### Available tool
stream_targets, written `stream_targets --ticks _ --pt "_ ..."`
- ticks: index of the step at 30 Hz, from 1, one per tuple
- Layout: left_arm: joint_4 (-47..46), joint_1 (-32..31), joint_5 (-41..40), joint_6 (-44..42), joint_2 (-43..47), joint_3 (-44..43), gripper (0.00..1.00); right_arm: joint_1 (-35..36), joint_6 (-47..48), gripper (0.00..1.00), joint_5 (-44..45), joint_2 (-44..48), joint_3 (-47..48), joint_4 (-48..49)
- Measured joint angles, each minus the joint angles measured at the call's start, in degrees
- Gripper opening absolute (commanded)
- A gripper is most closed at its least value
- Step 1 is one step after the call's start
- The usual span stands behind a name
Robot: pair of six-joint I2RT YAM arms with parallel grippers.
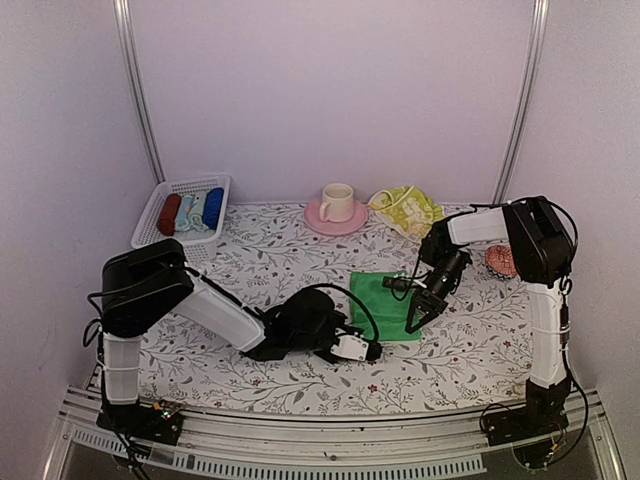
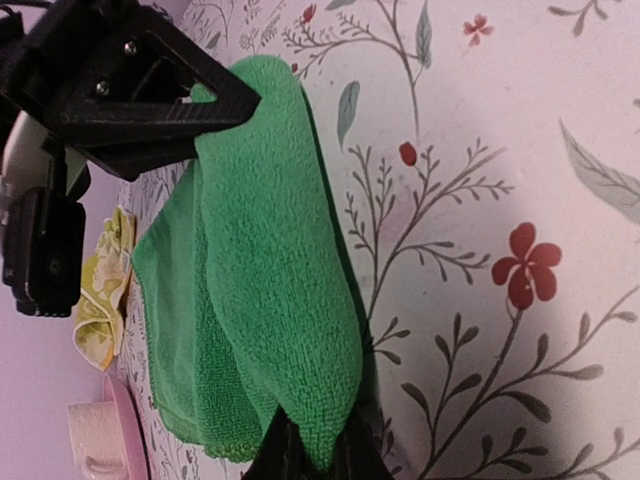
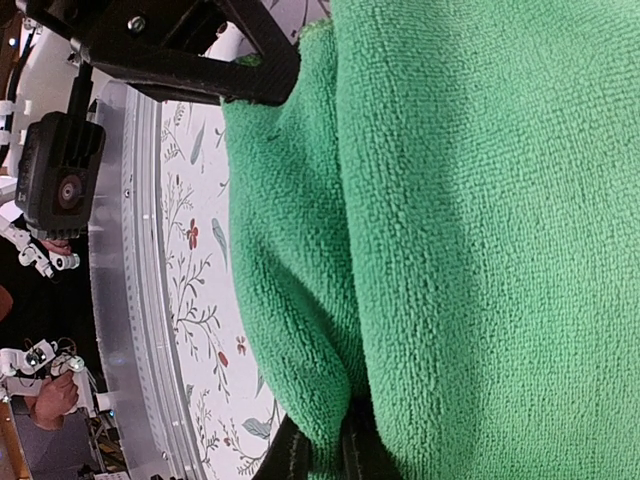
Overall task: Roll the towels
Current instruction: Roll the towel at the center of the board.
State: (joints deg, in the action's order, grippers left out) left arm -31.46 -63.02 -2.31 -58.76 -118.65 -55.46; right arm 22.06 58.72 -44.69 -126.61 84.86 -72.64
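Green towel (image 1: 378, 292) lies just 3 o'clock of table (image 1: 250, 260) centre, partly doubled over. Left gripper (image 1: 374, 350) pinches its 7 o'clock corner, right gripper (image 1: 417, 318) its 4 o'clock edge. Wrist views cut off each lower finger, and the towel fills most of the right one. Yellow towel (image 1: 408, 208) crumpled at 1 o'clock beside saucer (image 1: 318, 222), folds unclear

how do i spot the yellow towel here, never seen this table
At the back edge of the floral table, just right of the pink saucer, the yellow towel lies crumpled. Unlike the plain green towel mid-table, it is pale with green print.
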Motion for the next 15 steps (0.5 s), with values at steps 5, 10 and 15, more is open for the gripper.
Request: stream_targets --ticks 5,10,15 --pt "2.1 0.0 0.3 0.9 0.0 -0.9 0.00 0.0 -0.5 0.31 0.1 0.1 0.0 0.0" --pt "4.1 0.1 2.7 4.4 0.3 -1.4 0.00 0.0 0.7 0.44 1.1 3.4 -0.6 2.2" --pt "6.8 0.7 6.6 8.8 1.6 -1.4 0.00 -0.1 1.9 0.55 3.5 12.5 -5.4 7.5"
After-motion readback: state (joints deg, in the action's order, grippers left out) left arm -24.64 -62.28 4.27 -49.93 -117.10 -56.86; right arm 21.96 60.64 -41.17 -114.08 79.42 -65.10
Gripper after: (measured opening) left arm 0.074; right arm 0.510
